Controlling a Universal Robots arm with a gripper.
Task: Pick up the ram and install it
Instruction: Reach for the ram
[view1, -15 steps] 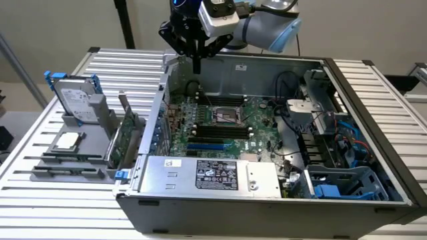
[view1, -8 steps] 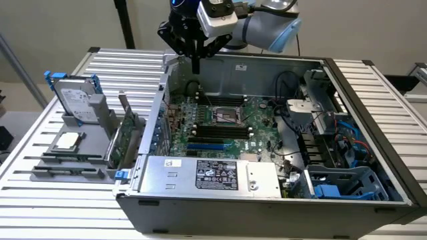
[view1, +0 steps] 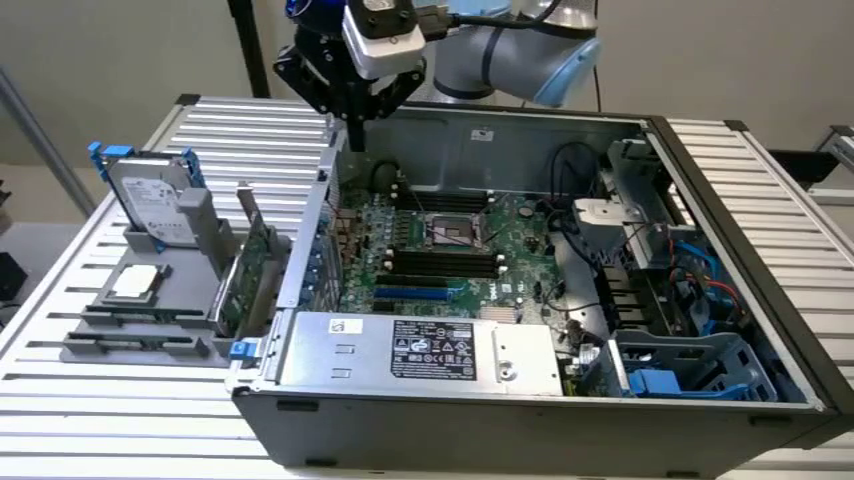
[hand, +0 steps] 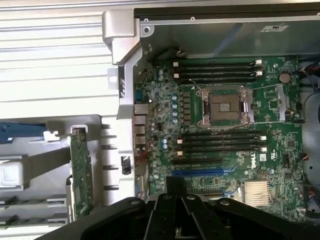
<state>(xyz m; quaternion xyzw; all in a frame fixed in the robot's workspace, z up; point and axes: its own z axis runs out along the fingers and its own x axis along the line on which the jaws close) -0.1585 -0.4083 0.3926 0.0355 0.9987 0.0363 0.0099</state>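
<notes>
Fingers (view1: 358, 128) look pressed together into one dark tip, hovering over the case (view1: 534, 130) at its eleven-o'clock corner, high, I reckon, to clear the wall. The ram I can't pick out. The memory slots (hand: 220, 140) are bare.

A slatted metal desk (view1: 120, 420) carries an open-topped computer case (view1: 534, 430), which takes up most of it toward the edge on the exterior view's right. Inside the case a green motherboard (view1: 521, 245) lies flat. Its square CPU socket (view1: 454, 232) has rows of black memory slots (view1: 434, 265) on two sides, and a blue slot (view1: 416, 294) lies just beside the nearer rows. A silver power supply (view1: 427, 350) lies along the case's near wall, with a blue-grey drive cage (view1: 681, 370) in the adjoining corner. Near the desk's opposite edge stands a grey holder (view1: 134, 340). A hard drive (view1: 154, 200) with blue rails stands upright in it, and a green expansion card (view1: 254, 270) stands just beside the case.
</notes>
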